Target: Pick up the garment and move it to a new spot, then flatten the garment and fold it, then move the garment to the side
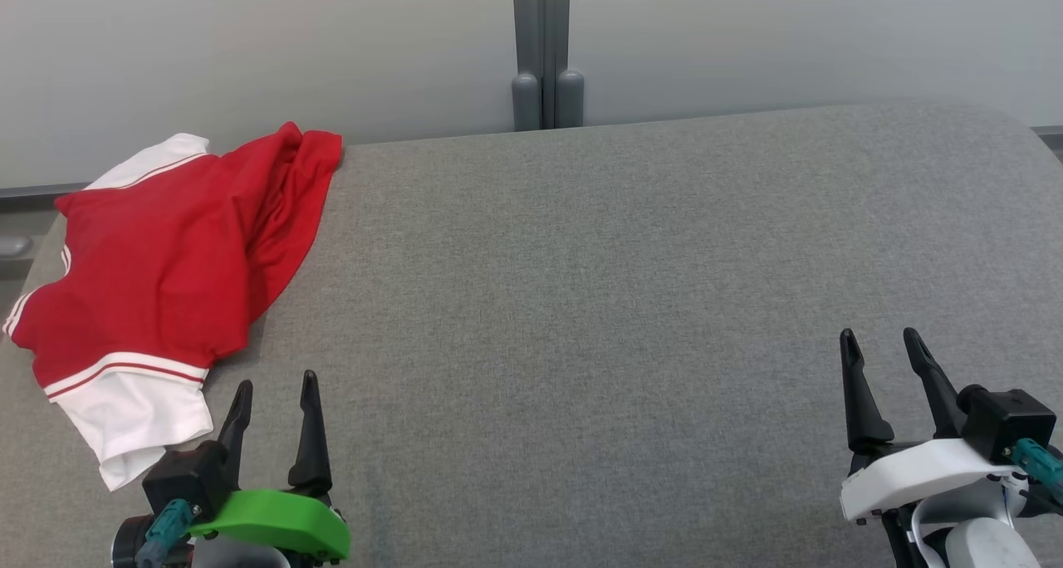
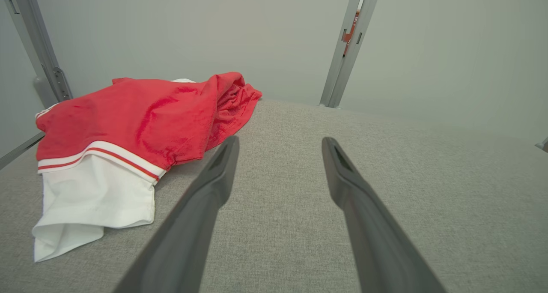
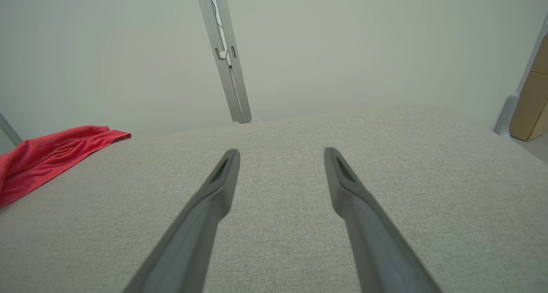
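The red-and-white garment (image 1: 166,252) lay crumpled at the upper left of the head view, on the grey cushion (image 1: 581,302). Your left gripper (image 1: 276,379) sat just right of its white hem (image 1: 137,418), and your right gripper (image 1: 879,332) at the lower right. All 4 fingers were spread wide and held nothing. Your best move was probably a left-hand reach, pinching thick red cloth rather than the loose hem.

Head camera looks down on the grey surface (image 1: 581,302); 2 wrist cameras skim low across it, all sharing the garment (image 1: 166,244)
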Controlling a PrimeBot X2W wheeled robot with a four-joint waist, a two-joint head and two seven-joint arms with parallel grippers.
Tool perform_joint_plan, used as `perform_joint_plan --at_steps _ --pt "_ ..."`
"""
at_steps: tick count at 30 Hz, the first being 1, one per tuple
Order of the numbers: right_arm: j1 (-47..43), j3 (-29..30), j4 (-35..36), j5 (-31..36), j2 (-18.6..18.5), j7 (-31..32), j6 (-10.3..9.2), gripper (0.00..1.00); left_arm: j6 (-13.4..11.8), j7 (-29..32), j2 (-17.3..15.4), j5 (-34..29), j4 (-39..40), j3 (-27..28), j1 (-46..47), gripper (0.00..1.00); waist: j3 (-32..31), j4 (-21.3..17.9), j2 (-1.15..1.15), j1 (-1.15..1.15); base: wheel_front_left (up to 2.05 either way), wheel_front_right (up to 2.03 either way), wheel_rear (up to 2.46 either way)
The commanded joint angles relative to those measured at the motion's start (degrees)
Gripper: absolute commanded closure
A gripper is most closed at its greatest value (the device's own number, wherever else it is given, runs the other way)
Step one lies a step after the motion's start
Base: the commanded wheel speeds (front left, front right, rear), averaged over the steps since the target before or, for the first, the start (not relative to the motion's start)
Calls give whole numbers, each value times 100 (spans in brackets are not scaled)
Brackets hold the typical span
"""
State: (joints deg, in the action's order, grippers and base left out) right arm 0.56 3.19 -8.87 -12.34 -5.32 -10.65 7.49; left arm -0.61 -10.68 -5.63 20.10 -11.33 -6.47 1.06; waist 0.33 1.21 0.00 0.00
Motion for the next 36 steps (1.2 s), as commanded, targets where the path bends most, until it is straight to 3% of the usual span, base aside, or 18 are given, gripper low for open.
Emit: perform_joint_plan --at_steps 1,23,36 --pt "-1 35 70 137 -15 -54 0 0 -31 -51 -21 -160 20 22 -35 0 -1 6 0 0 0 0 0" --pt "-37 273 -24 849 23 -310 0 0 121 -307 50 -1198 -139 202 -148 0 -9 70 0 0 0 0 0" --pt "-119 311 -112 985 36 -439 0 0 350 -437 184 -1507 -229 456 -188 0 -3 75 0 0 0 0 0"
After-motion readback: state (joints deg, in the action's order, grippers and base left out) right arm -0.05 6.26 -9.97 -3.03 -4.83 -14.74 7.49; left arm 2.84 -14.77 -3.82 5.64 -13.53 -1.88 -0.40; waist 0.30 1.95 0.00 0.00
